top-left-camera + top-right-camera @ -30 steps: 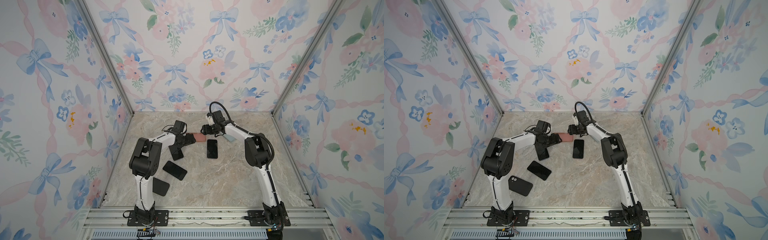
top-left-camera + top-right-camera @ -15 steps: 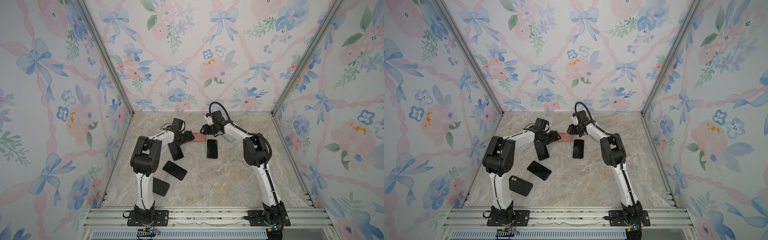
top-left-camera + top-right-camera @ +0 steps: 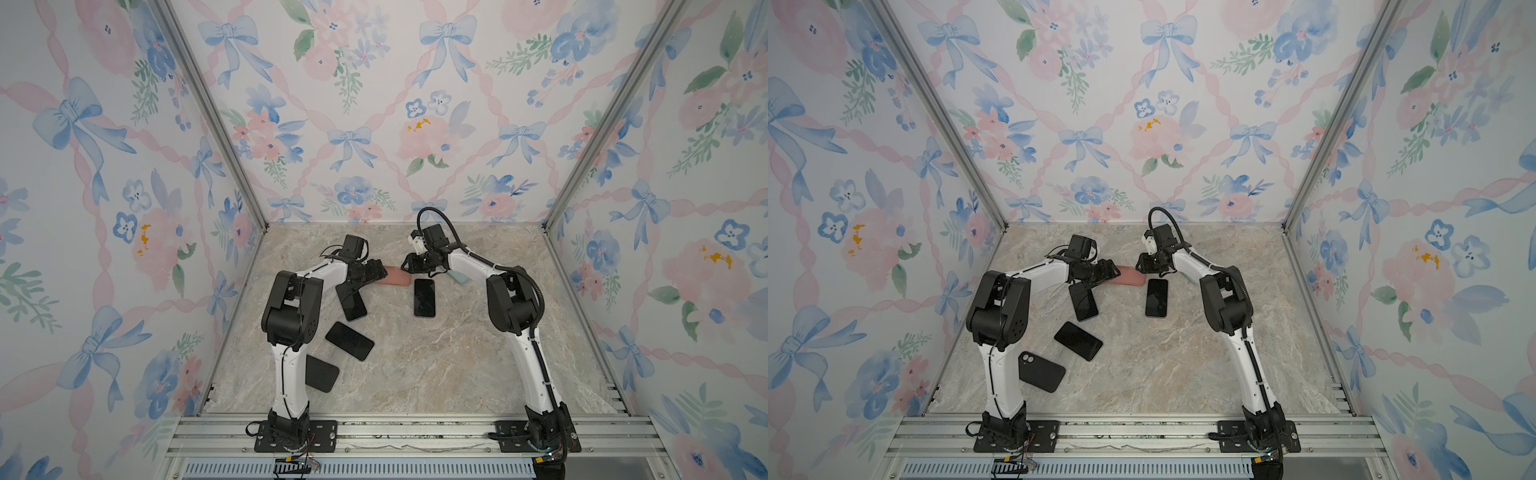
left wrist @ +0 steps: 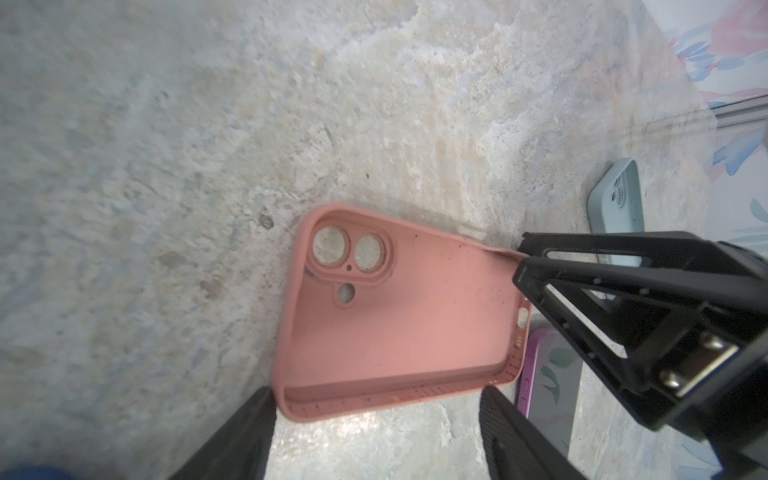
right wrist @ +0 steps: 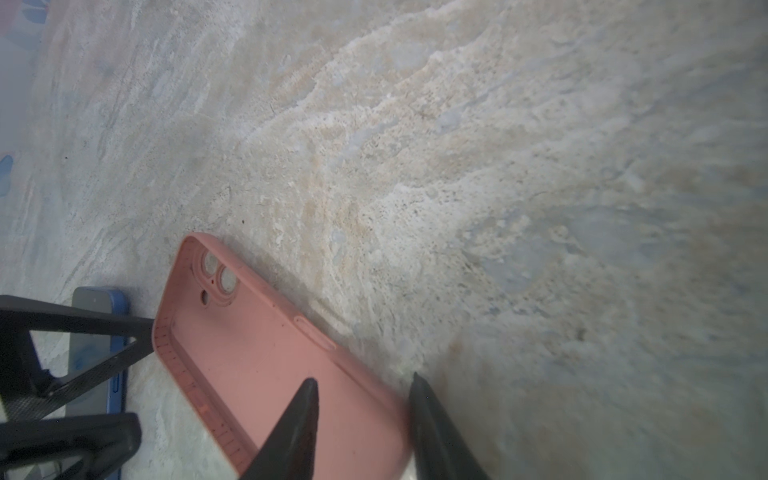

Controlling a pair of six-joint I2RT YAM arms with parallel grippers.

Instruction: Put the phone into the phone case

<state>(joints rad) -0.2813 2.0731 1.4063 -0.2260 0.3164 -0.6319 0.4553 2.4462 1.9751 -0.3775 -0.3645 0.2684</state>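
A pink phone case (image 3: 399,277) (image 3: 1131,276) lies open side up at the back of the marble table, between both grippers. My left gripper (image 3: 380,272) (image 4: 376,399) is open, its fingers on either side of the case's (image 4: 395,316) short end near the camera holes. My right gripper (image 3: 409,266) (image 5: 363,380) sits at the opposite end, narrowly open. One of its fingers is inside the case (image 5: 257,357), the other outside its wall, and a gap still shows. A dark phone (image 3: 424,297) (image 3: 1156,298) lies face up just in front of the case.
A second dark phone (image 3: 352,301) lies partly under the left arm and a third (image 3: 349,340) lies nearer the front. A black case (image 3: 1040,371) sits beside the left arm. A pale blue case (image 3: 459,276) (image 4: 617,203) lies behind the right arm.
The right gripper's jaws have narrowed around the pink case's wall. The left gripper has shifted slightly toward the back and stays open.
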